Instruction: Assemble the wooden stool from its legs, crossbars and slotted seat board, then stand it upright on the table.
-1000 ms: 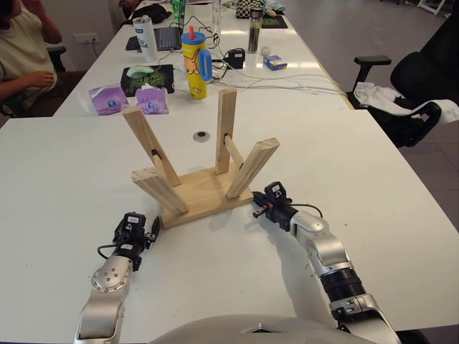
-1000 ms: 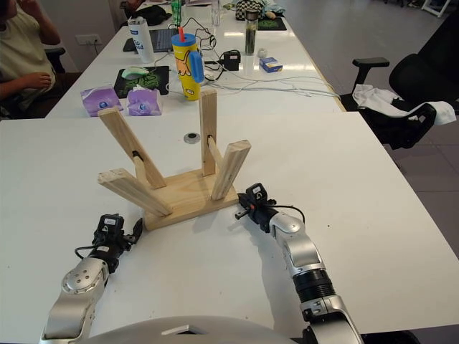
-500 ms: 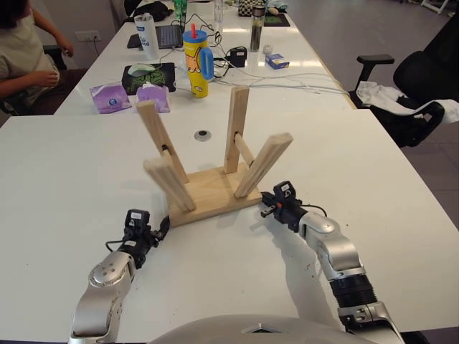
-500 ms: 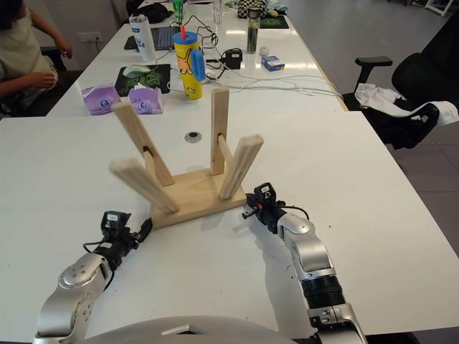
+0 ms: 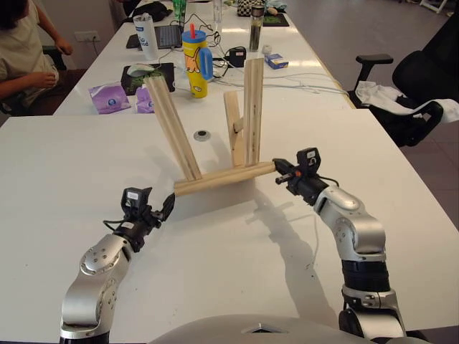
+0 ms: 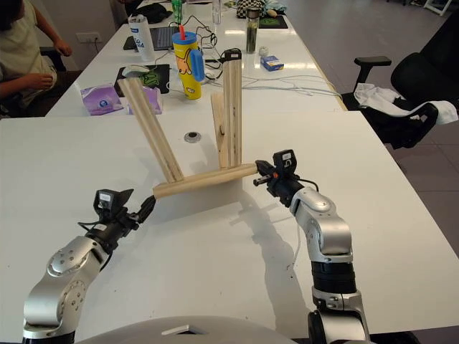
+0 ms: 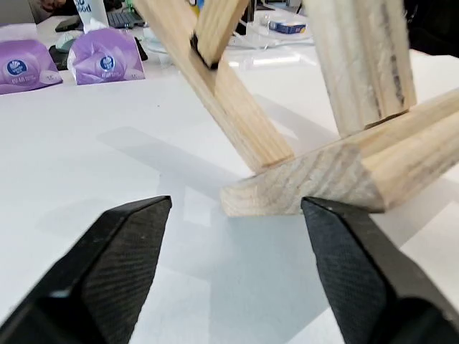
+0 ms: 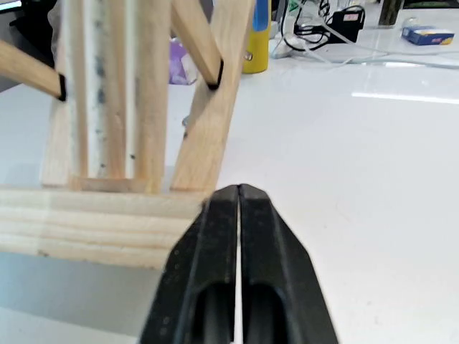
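The wooden stool [image 5: 215,136] looks stiff but tippy, so grip the seat board [image 5: 222,179] by its ends. The left end effector [image 5: 168,206] gapes wide; the right end effector [image 5: 277,173] is pinched closed.

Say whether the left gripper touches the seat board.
Cannot tell. In the left wrist view, one left gripper fingertip overlaps the seat board edge.

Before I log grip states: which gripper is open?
The left gripper, fingers spread near the seat board; the right gripper has its fingers pressed together.
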`<action>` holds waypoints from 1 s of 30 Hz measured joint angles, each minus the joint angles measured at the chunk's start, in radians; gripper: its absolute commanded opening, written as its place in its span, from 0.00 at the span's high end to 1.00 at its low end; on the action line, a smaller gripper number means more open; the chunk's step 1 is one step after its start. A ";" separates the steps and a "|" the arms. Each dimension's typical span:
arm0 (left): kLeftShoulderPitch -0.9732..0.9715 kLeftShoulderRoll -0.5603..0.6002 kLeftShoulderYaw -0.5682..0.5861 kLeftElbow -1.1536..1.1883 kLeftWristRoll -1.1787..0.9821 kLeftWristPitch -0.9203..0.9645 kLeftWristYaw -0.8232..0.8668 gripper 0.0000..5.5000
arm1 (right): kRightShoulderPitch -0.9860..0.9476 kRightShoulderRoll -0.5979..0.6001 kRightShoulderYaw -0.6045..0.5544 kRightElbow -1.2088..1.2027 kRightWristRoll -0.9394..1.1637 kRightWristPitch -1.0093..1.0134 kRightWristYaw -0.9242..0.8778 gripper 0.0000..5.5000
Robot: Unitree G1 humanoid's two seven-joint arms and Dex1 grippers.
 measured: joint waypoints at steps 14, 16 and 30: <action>-0.023 0.056 -0.057 -0.011 -0.064 0.023 -0.104 0.38 | -0.068 0.016 -0.070 0.259 -0.055 -0.103 -0.181 1.00; -0.019 0.096 -0.049 0.028 -0.060 -0.011 -0.159 0.38 | -0.068 0.003 -0.091 0.291 -0.056 -0.125 -0.191 1.00; -0.248 0.194 -0.219 0.381 0.056 -0.344 -0.445 0.38 | -0.100 -0.001 -0.080 0.433 -0.067 -0.197 -0.200 1.00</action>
